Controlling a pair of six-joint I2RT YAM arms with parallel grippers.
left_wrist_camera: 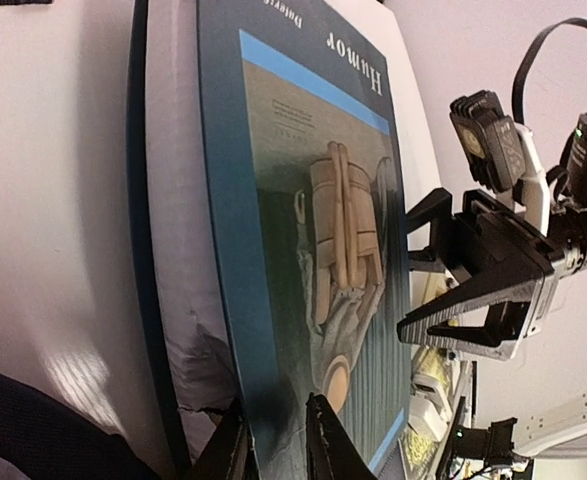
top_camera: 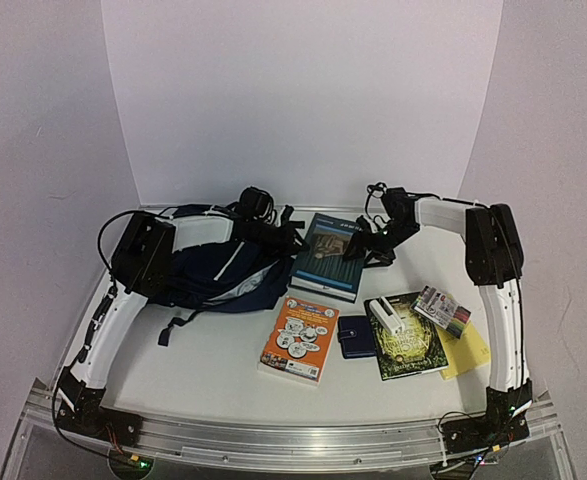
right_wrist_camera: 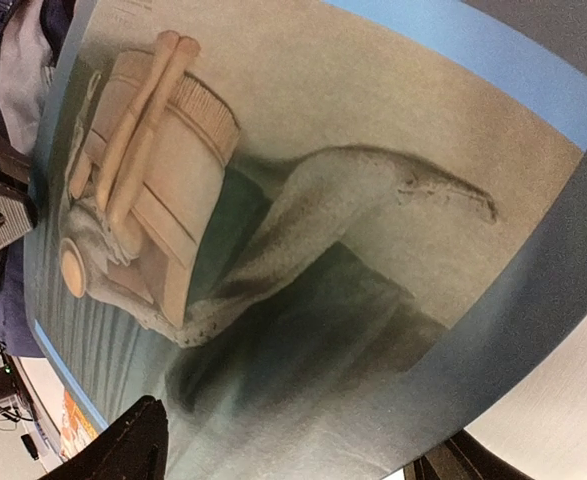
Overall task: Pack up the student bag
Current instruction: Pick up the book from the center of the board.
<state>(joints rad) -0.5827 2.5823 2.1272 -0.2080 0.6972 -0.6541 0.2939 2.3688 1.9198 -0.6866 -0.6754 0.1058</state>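
Clamped on the 9 o'clock edge of the blue book, the left fingers, cover pinched between them, by the look of it to raise that side. Spread wide apart, the right fingers, poised over the 3 o'clock side of the same cover with nothing between them, likely ready to steady it or share the lift.

Slumped on the counter just beside the blue book at 9 o'clock, the student bag, close enough for a short carry; its opening unclear from here. Laid out toward 5 o'clock, waiting: an orange book, a small wallet, a green book, a pack of markers.

Readable on the blue cover: "Humor" in pale letters; smaller line beside it cut off. Other print too small to read.
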